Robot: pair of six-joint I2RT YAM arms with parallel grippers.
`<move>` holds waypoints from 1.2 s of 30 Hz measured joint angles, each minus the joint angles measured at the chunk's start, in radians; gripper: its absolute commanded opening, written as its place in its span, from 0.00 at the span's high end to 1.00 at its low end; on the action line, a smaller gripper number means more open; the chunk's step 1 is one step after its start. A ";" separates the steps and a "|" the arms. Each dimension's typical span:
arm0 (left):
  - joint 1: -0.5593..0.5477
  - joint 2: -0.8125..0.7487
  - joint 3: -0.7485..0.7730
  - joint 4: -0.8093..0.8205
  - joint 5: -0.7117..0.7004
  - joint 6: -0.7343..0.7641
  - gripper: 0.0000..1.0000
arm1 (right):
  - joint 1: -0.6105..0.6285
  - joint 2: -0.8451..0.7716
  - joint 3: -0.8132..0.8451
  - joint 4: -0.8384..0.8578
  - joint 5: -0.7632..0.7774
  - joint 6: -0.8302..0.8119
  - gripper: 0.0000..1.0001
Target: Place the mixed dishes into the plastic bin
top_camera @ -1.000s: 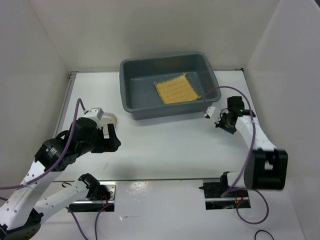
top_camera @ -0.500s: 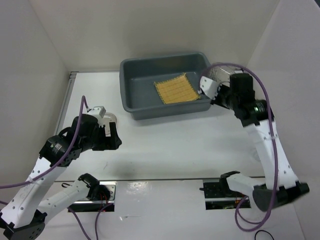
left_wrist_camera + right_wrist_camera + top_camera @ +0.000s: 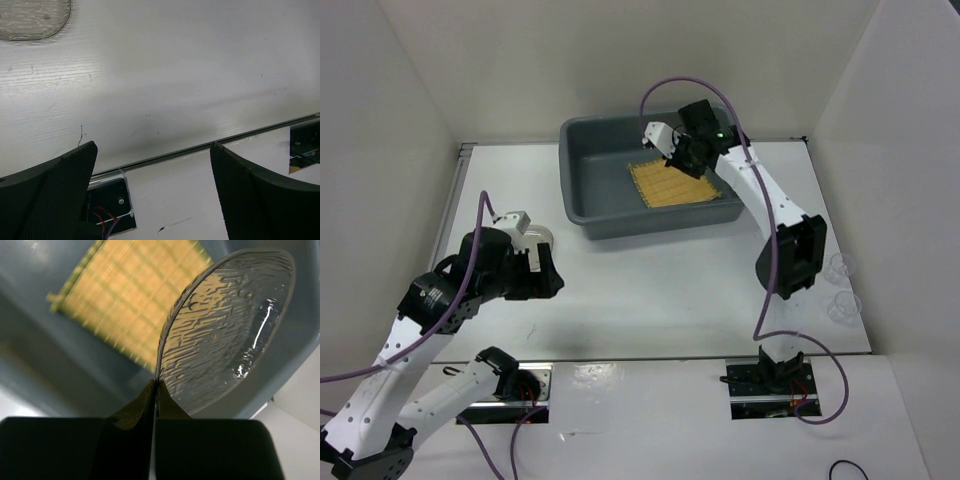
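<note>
My right gripper (image 3: pixel 674 150) (image 3: pixel 156 385) hangs over the plastic bin (image 3: pixel 582 214), shut on the rim of a clear rippled glass plate (image 3: pixel 230 325) that stands on edge above the fingers. The yellow woven placemat (image 3: pixel 674 181) (image 3: pixel 135 300) lies flat on the bin floor, below and to the left of the plate. My left gripper (image 3: pixel 544 272) (image 3: pixel 155 165) is open over bare table at the near left, holding nothing. A second round glassy plate (image 3: pixel 30 20) (image 3: pixel 542 238) lies on the table just beyond it, partly hidden by the left wrist.
Two small clear cups (image 3: pixel 839 265) (image 3: pixel 840 307) stand at the table's right edge by the wall. The grey bin shows behind the plate and placemat in the right wrist view. Arm base cut-outs (image 3: pixel 107 205) lie along the near table edge.
The right arm has swung from the table right of the bin up and left over the bin, carrying the plate. The left arm has barely moved.
</note>
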 measured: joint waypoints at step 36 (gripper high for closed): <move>0.136 0.135 -0.011 0.015 0.024 0.002 0.00 | 0.024 -0.248 -0.267 0.192 -0.011 0.211 0.03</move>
